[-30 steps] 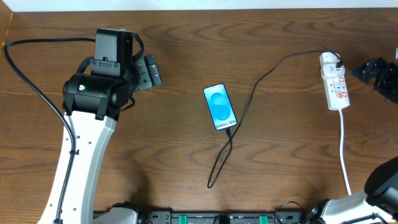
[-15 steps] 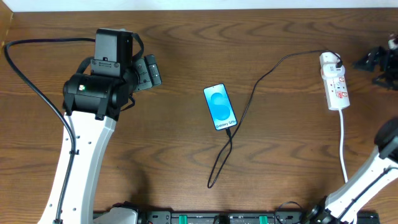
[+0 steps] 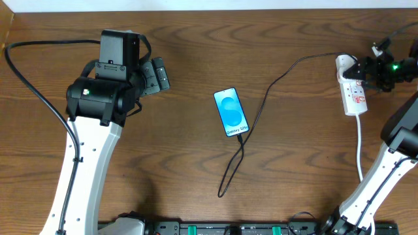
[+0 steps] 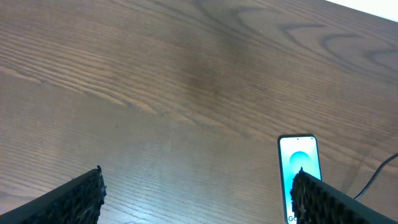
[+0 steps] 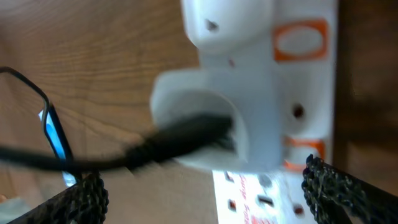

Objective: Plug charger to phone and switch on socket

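The phone (image 3: 231,112) lies face up mid-table, blue screen lit; it also shows in the left wrist view (image 4: 298,160) and as a sliver in the right wrist view (image 5: 55,134). The charger, a thin black cable (image 3: 268,94), runs from the phone's near end in a loop up to the socket (image 3: 351,88), a white power strip at the far right. In the right wrist view the charger's adapter (image 5: 211,118) sits plugged in the socket (image 5: 298,81), next to orange switches. My right gripper (image 3: 369,70) is open, right beside the socket's far end. My left gripper (image 3: 157,74) is open and empty, far left of the phone.
The socket's white cord (image 3: 360,153) runs toward the table's near edge on the right. The left arm's black cable (image 3: 29,78) loops over the table's left side. The table's far edge (image 3: 209,9) runs along the top.
My right gripper has moved left from the table's right edge to the socket's far end. The left arm, phone and charger have not moved.
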Robot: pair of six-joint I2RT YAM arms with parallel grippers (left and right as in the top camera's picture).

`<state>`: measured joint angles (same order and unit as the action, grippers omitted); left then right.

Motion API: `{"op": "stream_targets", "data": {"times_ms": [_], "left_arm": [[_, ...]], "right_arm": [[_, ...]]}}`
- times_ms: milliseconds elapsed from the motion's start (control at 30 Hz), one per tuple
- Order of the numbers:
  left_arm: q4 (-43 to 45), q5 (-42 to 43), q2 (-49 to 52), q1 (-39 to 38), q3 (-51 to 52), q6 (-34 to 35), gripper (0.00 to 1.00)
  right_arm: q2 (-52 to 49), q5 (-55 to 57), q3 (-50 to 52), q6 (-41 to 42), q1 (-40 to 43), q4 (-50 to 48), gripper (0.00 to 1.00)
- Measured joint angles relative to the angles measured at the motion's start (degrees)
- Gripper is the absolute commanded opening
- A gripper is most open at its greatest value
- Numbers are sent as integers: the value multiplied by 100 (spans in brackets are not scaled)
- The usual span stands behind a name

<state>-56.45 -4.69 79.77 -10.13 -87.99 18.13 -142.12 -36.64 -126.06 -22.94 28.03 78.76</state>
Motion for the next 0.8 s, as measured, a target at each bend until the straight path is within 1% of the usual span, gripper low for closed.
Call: {"op": "stream_targets", "data": {"times_ms": [300, 633, 800], "left_arm": [[0, 0, 0, 0, 0, 0, 95], [-2, 2, -2, 0, 0, 0, 95], [-2, 0, 0, 0, 0, -2, 95]], "right_arm": [[0, 7, -28, -79, -155, -214, 99], [0, 52, -33, -74, -190, -195, 99], [0, 313, -52, 44, -192, -192, 99]]}}
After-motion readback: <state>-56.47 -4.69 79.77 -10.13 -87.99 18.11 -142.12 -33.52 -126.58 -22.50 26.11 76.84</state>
